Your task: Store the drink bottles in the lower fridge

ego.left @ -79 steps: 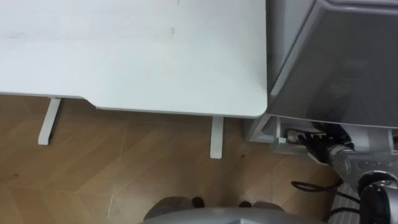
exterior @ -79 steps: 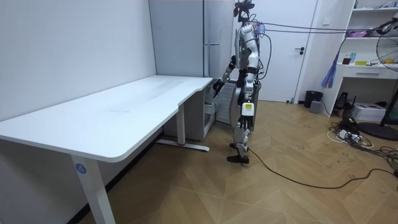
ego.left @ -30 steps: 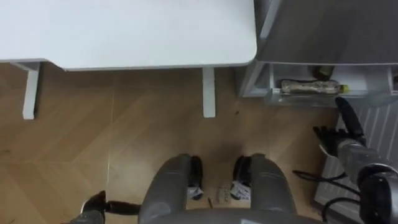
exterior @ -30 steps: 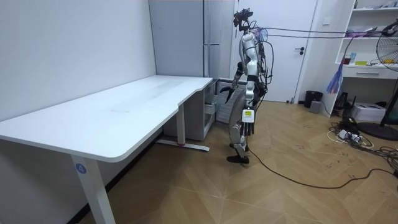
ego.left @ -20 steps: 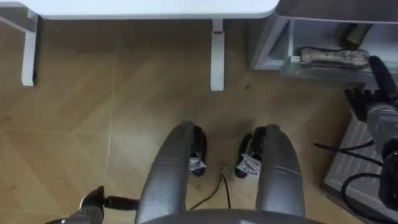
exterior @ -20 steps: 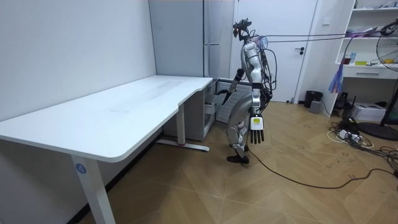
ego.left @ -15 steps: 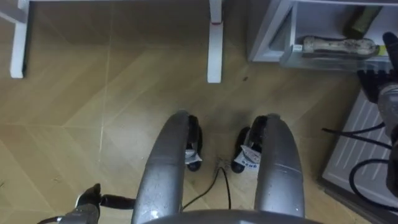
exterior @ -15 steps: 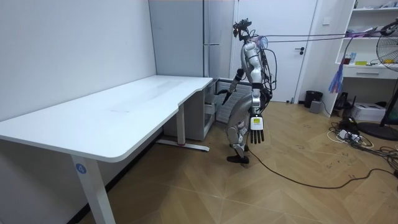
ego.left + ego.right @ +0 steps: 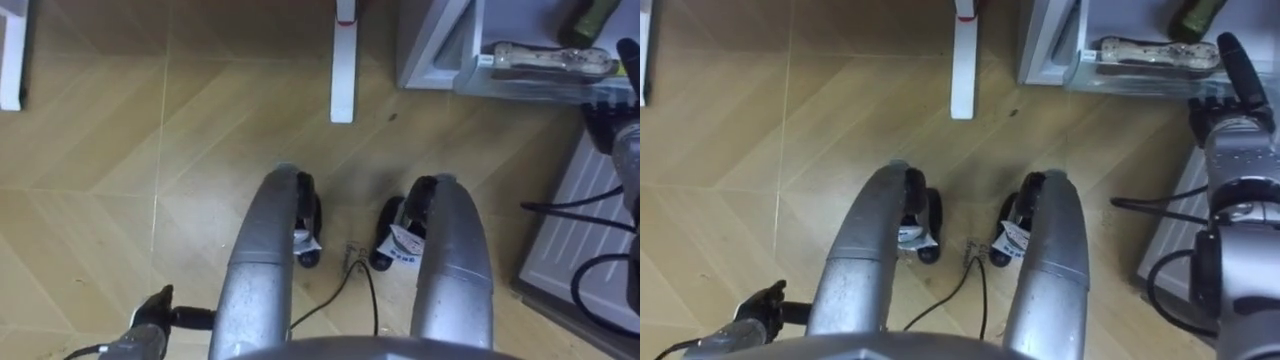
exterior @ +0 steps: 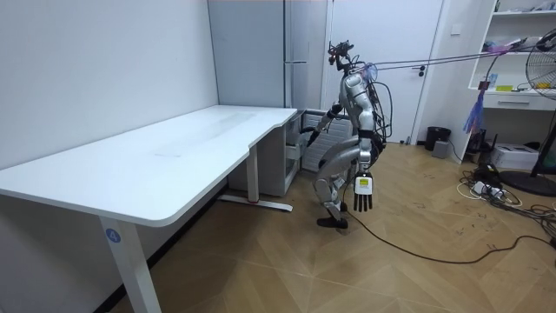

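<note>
A drink bottle [image 9: 548, 60] with a pale brownish label lies on its side on a low shelf of the open lower fridge [image 9: 440, 45], at the top right of the eye views. A dark green bottle [image 9: 1193, 14] lies just behind it. My right hand [image 9: 1230, 108] is held up just right of the lying bottle, fingers straight and holding nothing. My left hand [image 10: 363, 193] hangs open beside my knee and shows at the lower left in the left eye view [image 9: 150, 318]. In the room view I squat in front of the grey fridge [image 10: 295, 52].
The fridge's open door [image 9: 575, 235] stands at my right. A white table leg [image 9: 343, 60] rises just left of the fridge, under the long white table [image 10: 156, 161]. Wooden floor [image 9: 120, 200] spreads out to my left and behind me.
I have sunk from standing into a squat, and my view has tipped down from the table top to my knees. My left hand has dropped lower. My right hand stays by the fridge shelf.
</note>
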Tool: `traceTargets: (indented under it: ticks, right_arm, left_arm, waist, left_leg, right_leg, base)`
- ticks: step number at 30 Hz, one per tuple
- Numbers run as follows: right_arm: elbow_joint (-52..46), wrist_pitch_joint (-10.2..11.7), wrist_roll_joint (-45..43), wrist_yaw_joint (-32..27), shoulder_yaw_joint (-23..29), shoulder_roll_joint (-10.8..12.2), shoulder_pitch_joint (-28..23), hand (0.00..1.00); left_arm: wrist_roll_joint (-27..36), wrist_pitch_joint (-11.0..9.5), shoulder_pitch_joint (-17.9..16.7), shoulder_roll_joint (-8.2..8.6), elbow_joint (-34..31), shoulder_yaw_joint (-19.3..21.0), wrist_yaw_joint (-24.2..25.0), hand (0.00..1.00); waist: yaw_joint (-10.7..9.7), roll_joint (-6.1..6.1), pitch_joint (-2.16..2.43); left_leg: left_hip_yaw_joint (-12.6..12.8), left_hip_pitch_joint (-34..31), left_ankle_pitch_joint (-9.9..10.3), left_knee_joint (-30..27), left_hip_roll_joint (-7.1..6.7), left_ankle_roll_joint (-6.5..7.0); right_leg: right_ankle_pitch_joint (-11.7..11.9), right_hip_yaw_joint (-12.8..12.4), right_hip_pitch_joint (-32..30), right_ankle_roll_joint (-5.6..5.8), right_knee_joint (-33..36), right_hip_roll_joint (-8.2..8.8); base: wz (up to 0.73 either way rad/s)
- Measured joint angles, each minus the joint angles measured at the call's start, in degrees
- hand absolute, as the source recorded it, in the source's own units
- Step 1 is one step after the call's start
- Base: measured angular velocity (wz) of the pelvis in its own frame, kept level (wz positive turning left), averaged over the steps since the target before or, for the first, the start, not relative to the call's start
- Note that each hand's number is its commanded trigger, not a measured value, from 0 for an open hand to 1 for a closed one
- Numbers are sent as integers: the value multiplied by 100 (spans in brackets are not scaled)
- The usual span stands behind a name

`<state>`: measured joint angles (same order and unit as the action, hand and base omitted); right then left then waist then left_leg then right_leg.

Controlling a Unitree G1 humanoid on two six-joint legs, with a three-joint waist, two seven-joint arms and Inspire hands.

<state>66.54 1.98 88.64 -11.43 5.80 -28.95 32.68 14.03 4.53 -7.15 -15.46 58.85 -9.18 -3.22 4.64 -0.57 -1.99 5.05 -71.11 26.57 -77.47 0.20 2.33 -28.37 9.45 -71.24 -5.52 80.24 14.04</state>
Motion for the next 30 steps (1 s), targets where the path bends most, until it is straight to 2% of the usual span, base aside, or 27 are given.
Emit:
traceTargets:
  ticks: [4, 7, 9, 11, 12, 15, 17, 19, 22, 26, 30]
  right_arm:
    - [-242, 167, 73, -445, -233, -46, 31, 0]
    - [-533, 215, 121, -546, -424, -210, 35, 0]
    - [-621, 214, 164, -558, -467, -259, 130, 0]
    - [-691, 215, 173, -558, -469, -268, 275, 0]
    - [-690, 224, 174, -558, -476, -267, 326, 0]
    - [-692, 253, 147, -551, -584, -251, 455, 0]
    - [-722, 190, 83, -544, -772, -249, 454, 0]
    - [-868, 158, 80, -666, -842, -250, 449, 0]
    - [-1341, 43, 81, -1176, -905, -250, 449, 0]
    - [-1375, 43, 102, -1378, -916, -250, 450, 0]
    - [-1596, 44, 104, -1656, -929, -250, 449, 0]
  left_arm:
    - [1, -104, -170, -50, -108, 3, -34, 0]
    - [11, -217, -340, -122, -188, 5, -34, 0]
    - [9, -232, -461, -164, -268, 21, -39, 0]
    - [20, -245, -564, -198, -340, 21, -41, 0]
    - [47, -247, -573, -202, -340, 20, -41, 0]
    - [219, -283, -669, -236, -324, 1, -41, 0]
    - [216, -321, -740, -237, -324, -29, -22, 0]
    - [210, -369, -782, -255, -377, -21, -24, 0]
    - [210, -452, -957, -300, -476, 12, -37, 0]
    - [216, -462, -1141, -335, -496, -7, -111, 0]
    - [211, -474, -1152, -335, -429, -4, -145, 0]
  waist:
    - [61, -10, -2]
    - [64, -41, -21]
    - [72, -44, -23]
    - [68, -71, -25]
    - [78, -80, -30]
    - [57, -120, -55]
    - [46, -159, -67]
    - [36, -167, -65]
    - [38, -165, -62]
    - [57, -157, -56]
    - [71, -155, -55]
  left_leg:
    - [16, -19, 13, -15, -6, 24]
    - [46, -28, 0, 21, -100, 2]
    - [54, -19, -17, 61, -96, -29]
    - [68, -18, -40, 107, -82, -65]
    - [66, -16, -42, 111, -73, -68]
    - [-19, 42, -35, 109, -30, -86]
    - [-54, 144, 3, 105, 2, -125]
    - [-58, 183, 9, 115, 5, -127]
    - [-75, 234, 3, 157, 26, -131]
    - [-64, 347, 1, 184, 25, -132]
    - [-42, 387, 3, 204, 12, -129]
  right_leg:
    - [-6, -8, -42, 13, 18, 27]
    - [-9, -3, -66, 8, 74, 191]
    - [-20, 8, -66, -10, 64, 209]
    - [-74, 72, -59, -68, 75, 282]
    - [-77, 92, -51, -69, 75, 282]
    - [-114, 244, 85, -166, 48, 266]
    - [-164, 301, 237, -198, 27, 252]
    - [-212, 305, 279, -137, 20, 250]
    - [-218, 321, 320, -150, -31, 257]
    - [-210, 310, 412, -107, -48, 259]
    - [-208, 283, 426, -103, -53, 262]
  base:
    - [0]
    - [6]
    - [9]
    - [17]
    - [13]
    - [8]
    - [0]
    - [2]
    - [-4]
    - [4]
    - [-1]
